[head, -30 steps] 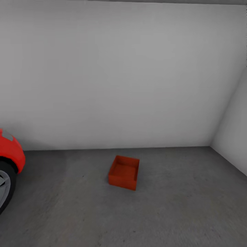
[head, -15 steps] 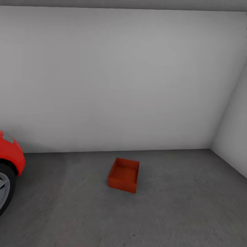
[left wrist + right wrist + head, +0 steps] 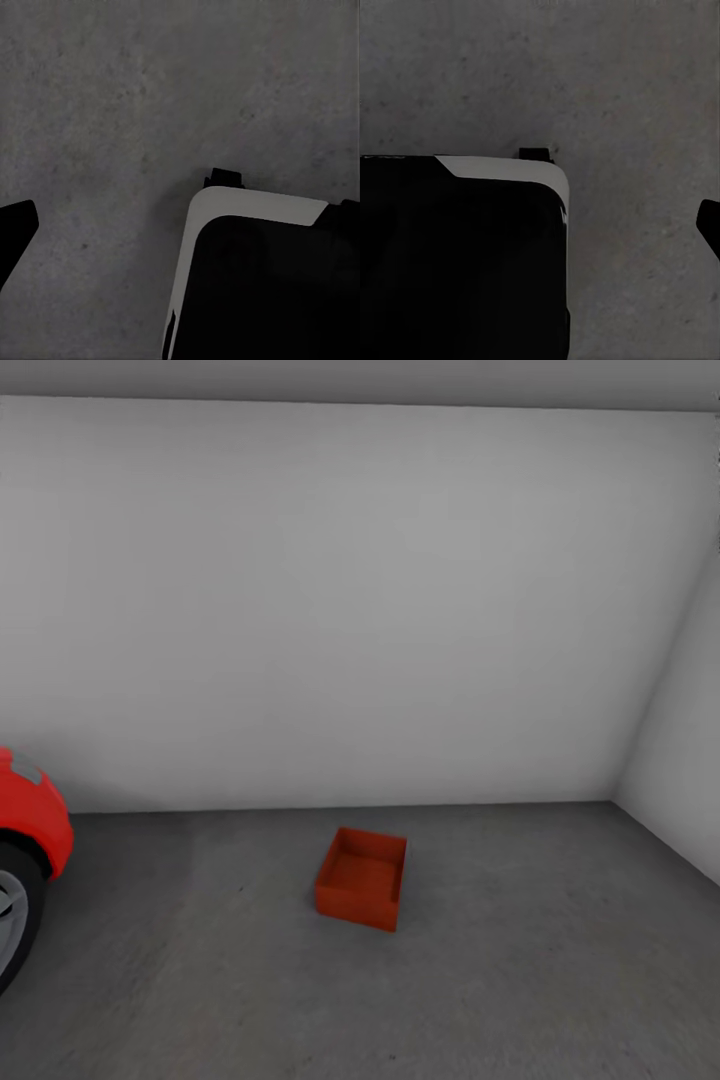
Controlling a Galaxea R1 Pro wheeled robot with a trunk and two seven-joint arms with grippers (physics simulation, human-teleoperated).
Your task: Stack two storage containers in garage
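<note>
One storage container (image 3: 362, 878) on floor (image 3: 520, 960)

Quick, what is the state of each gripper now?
Left gripper: cannot be told; a dark tip shows over the floor.
Right gripper: cannot be told.

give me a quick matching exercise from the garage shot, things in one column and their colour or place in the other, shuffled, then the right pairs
Things:
1. storage container
2. car
3. floor
4. back wall

Descriptions:
A. dark grey, rough concrete
B. orange-red, open-topped, standing on the floor near the middle of the head view
C. pale grey, plain, upright
D. bright red, at the left edge of the head view, with part of a wheel showing

Pairs: 1-B, 2-D, 3-A, 4-C
</note>
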